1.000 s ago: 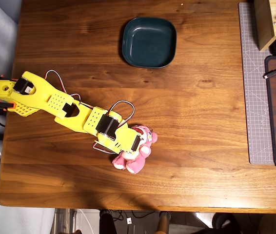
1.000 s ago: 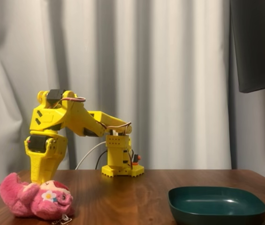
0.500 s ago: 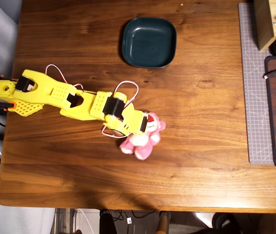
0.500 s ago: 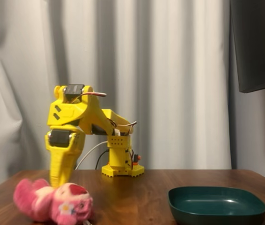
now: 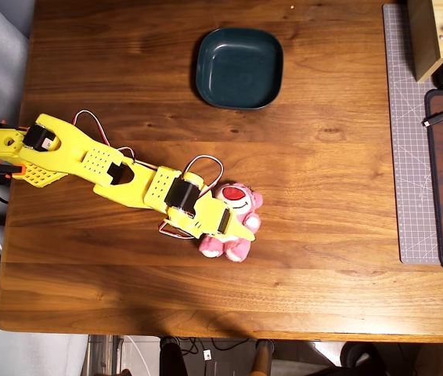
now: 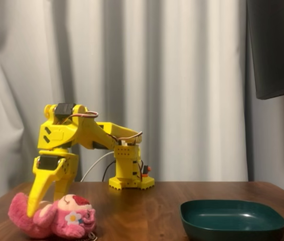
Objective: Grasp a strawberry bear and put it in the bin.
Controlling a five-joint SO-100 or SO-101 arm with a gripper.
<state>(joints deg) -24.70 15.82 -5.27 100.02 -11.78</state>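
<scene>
- While the strawberry bear [image 6: 56,221] lay just below the centre, the tool [image 6: 44,206] was spread astride it, so a grasp could be made.
- The bin [image 5: 239,68] was left empty at upper centre.

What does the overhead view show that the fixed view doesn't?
Only overhead: the grey cutting mat and the light wooden box at the table's right edge. Only fixed: the yellow arm's open jaws straddling the bear. Both: the small pink plush strawberry bear lying on the wooden table, and the empty dark teal square dish.
</scene>
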